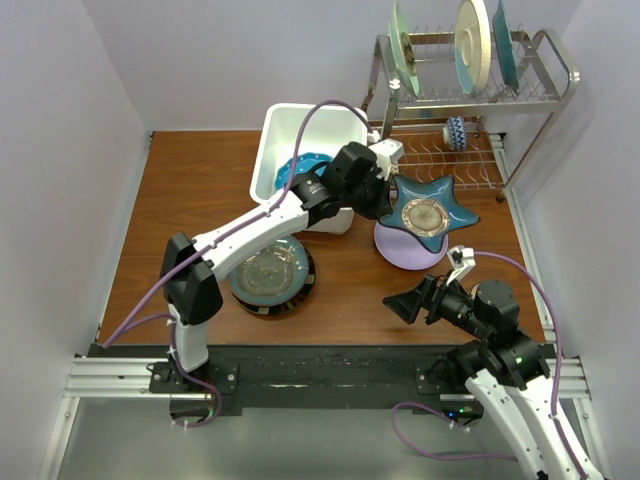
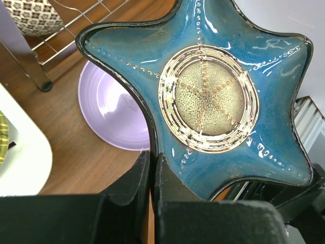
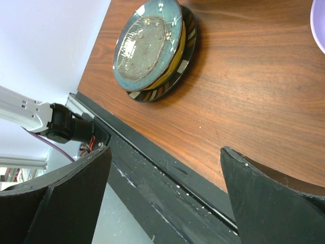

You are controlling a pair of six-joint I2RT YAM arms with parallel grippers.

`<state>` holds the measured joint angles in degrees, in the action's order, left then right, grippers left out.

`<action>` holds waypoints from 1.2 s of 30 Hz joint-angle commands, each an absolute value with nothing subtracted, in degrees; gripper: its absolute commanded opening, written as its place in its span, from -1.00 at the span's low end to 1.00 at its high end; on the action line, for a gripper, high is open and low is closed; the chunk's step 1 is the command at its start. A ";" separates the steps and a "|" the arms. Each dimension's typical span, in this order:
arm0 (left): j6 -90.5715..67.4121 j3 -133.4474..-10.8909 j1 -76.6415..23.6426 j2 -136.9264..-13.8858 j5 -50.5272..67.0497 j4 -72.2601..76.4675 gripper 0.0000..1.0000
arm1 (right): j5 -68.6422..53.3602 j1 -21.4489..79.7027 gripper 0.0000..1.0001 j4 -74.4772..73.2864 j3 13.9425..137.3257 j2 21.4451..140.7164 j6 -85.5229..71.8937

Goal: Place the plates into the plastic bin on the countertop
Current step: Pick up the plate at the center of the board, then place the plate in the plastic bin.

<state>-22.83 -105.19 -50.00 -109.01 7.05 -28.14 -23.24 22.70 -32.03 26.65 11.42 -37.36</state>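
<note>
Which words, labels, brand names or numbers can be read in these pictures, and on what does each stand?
None can be read in any view.
The blue star-shaped plate carries only dots and rings, the mug only a diamond pattern; the white plastic bin shows no label.

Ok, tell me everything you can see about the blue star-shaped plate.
The star-shaped plate looks like glossy blue glazed ceramic. It is five-armed with a dark rim, dotted lines along each arm and a pale speckled centre ringed by cream bands. It is held face up in the air beside the white bin, partly over the lilac plate. The left pincer is shut on its rim between two arms.
</note>
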 commanded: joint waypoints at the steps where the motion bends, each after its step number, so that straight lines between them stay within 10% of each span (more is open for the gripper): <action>1: -22.50 -106.00 -49.40 -101.96 6.24 -20.30 -1.00 | -23.47 22.59 0.82 -29.71 26.28 11.16 -37.88; 36: -20.39 -90.09 -34.19 -85.52 1.14 -22.24 -1.00 | -24.96 22.67 0.83 -25.93 23.82 13.45 -38.94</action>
